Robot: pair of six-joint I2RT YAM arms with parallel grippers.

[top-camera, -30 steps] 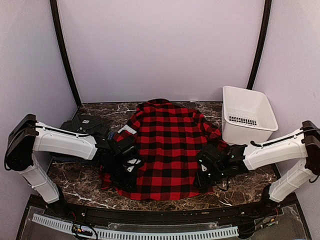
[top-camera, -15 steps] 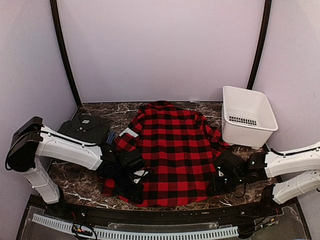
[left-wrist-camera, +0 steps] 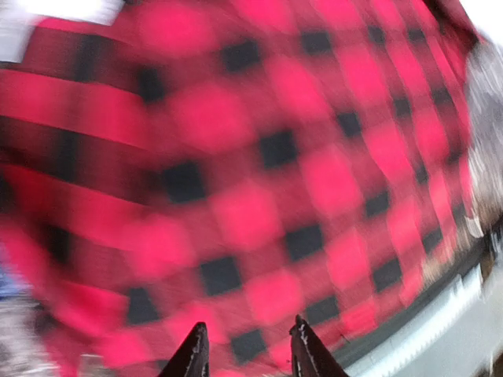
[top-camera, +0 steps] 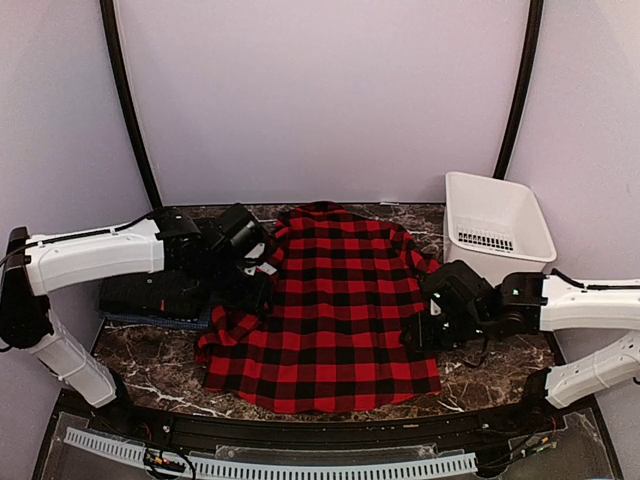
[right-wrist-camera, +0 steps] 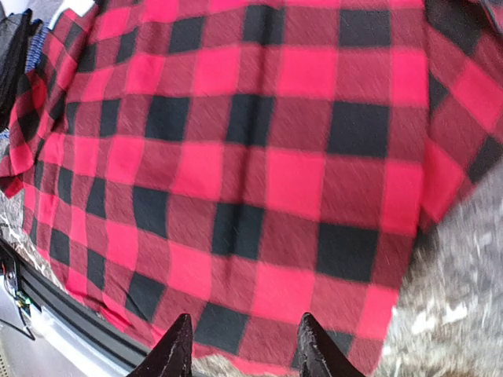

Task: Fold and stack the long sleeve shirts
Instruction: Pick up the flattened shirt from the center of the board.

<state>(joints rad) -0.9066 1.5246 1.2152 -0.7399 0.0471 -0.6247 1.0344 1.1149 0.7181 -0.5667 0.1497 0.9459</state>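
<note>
We judge the shirt (top-camera: 340, 310) lies flat on the desk (top-camera: 140, 348) for folding; left end effector (left-wrist-camera: 247, 357) and right end effector (right-wrist-camera: 244, 345) hover part-open, empty.

Spread flat on the middle of the tabletop (top-camera: 480, 365): the wide shirt (top-camera: 335, 300), collar on the far side. Left of it, under the left arm, a folded shirt (top-camera: 150, 295). At far right, near the sleeve, the basket (top-camera: 480, 268). Left hand (top-camera: 255, 290) over the wide shirt's left edge, right hand (top-camera: 425, 330) at its right edge.
</note>
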